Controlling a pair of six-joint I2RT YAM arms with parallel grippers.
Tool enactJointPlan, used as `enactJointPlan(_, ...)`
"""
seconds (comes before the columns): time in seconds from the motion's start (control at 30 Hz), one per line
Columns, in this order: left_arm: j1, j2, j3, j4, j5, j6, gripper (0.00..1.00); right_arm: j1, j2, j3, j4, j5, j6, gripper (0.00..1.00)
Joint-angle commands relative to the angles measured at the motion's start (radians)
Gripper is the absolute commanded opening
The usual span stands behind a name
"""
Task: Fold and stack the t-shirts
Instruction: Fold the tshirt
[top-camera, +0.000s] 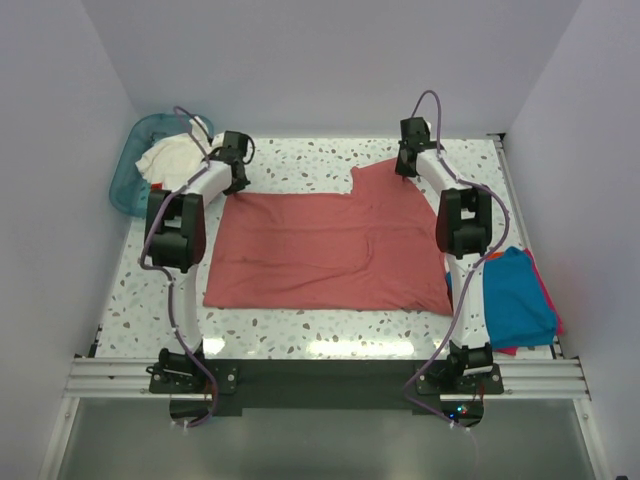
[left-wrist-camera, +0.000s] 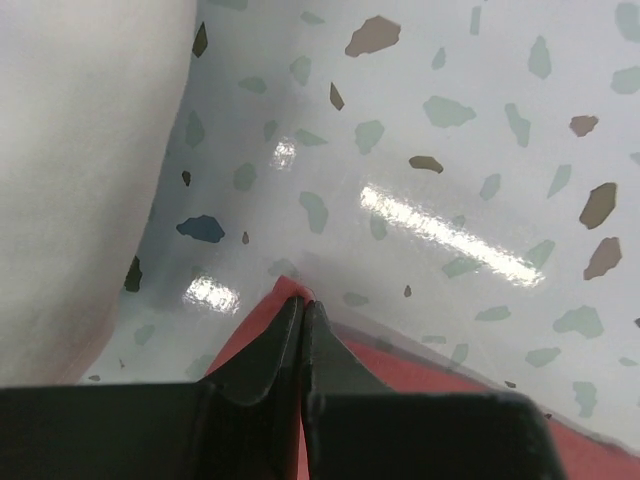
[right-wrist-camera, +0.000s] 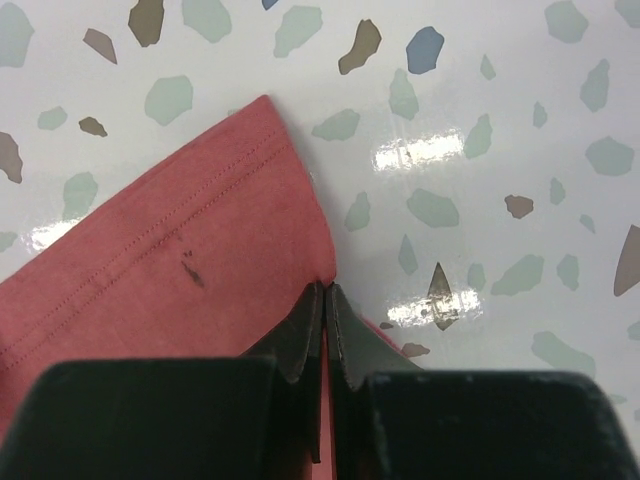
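**Q:** Both grippers: how do they stand?

**A:** My left gripper has its jaws pressed together on a corner of the salmon-red t-shirt, at the cloth's 11 o'clock. My right gripper is pinched just as narrow on the hem of the sleeve at the shirt's 1 o'clock, with red cloth showing between the fingers.

**Q:** Where do the shirts lie?

**A:** The salmon-red t-shirt is spread flat across the middle of the terrazzo table, one sleeve sticking out towards 1 o'clock. A folded teal-blue t-shirt sits at the table's 4 o'clock, on top of an orange-red t-shirt whose edge peeks out beneath it. A crumpled white t-shirt lies in the teal basket at 10 o'clock.
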Motion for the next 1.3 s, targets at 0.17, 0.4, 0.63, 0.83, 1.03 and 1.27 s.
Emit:
enactJointPlan(0.17, 0.028, -0.094, 0.016, 0.125, 0.03, 0.004, 0.0, -0.007, -0.089, 0.054, -0.018, 0.041, 0.011, 0.0)
enactJointPlan(0.4, 0.043, -0.076, 0.045, 0.177, 0.061, 0.019, 0.0, -0.017, -0.088, 0.084, 0.007, 0.033, 0.002, 0.0)
enactJointPlan(0.63, 0.073, -0.028, 0.103, 0.207, 0.101, 0.023, 0.0, -0.022, -0.049, 0.182, 0.01, 0.035, -0.012, 0.0)
enactJointPlan(0.83, 0.086, 0.004, 0.146, 0.252, 0.136, 0.035, 0.0, -0.03, -0.048, 0.221, 0.039, 0.039, -0.015, 0.0)
enactJointPlan(1.03, 0.102, 0.028, 0.204, 0.257, 0.162, 0.039, 0.0, -0.033, -0.055, 0.245, 0.037, 0.036, -0.021, 0.0)
enactJointPlan(1.27, 0.102, 0.015, 0.188, 0.261, 0.181, 0.036, 0.0, -0.034, -0.132, 0.143, 0.053, 0.046, -0.019, 0.0)
